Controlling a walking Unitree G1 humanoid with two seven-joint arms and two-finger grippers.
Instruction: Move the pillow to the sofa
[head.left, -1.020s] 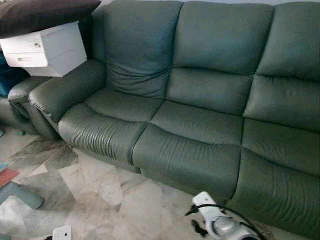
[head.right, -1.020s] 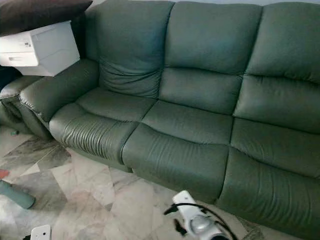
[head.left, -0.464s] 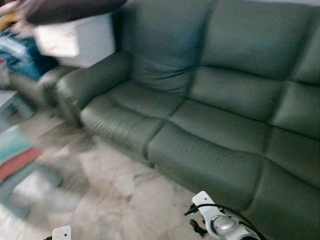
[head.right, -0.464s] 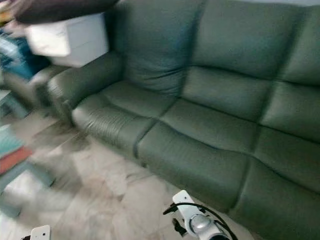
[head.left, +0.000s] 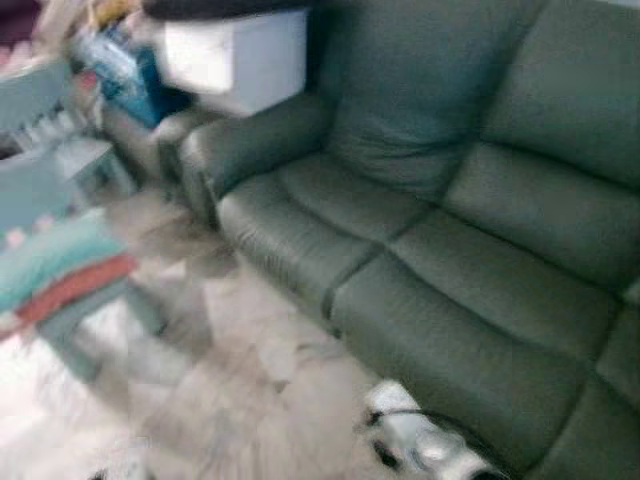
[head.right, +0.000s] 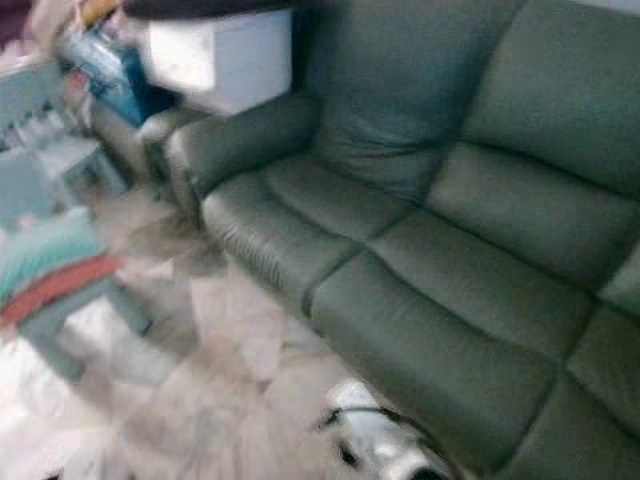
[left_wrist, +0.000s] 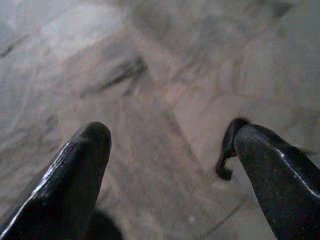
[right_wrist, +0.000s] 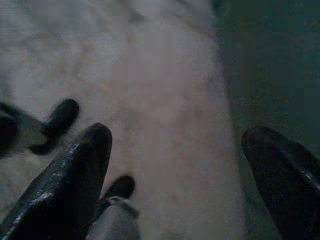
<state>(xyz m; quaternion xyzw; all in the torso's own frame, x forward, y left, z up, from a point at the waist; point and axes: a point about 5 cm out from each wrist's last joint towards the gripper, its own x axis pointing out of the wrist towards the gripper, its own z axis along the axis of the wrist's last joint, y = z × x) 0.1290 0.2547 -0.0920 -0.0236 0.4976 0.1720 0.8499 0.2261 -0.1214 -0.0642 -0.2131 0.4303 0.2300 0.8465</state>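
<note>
The dark brown pillow (head.left: 225, 6) lies on the white plastic box (head.left: 240, 58) beside the green leather sofa (head.left: 460, 200). Both grippers, left gripper (left_wrist: 170, 165) and right gripper (right_wrist: 175, 175), hang wide, empty, above the marble floor (head.left: 200, 400), likely awaiting approach.

A: Right arm (head.left: 420, 445) down low — blurred silver-white casing, thin black cable looping over it.
B: And the left hand (left_wrist: 170, 150): two long, glossy black fingers with rounded tips. Right hand (right_wrist: 175, 155), identical pair.

The sofa (head.left: 450, 230) spans the right, a box (head.left: 235, 60) beyond its armrest, a small chair (head.left: 75, 300) left.
</note>
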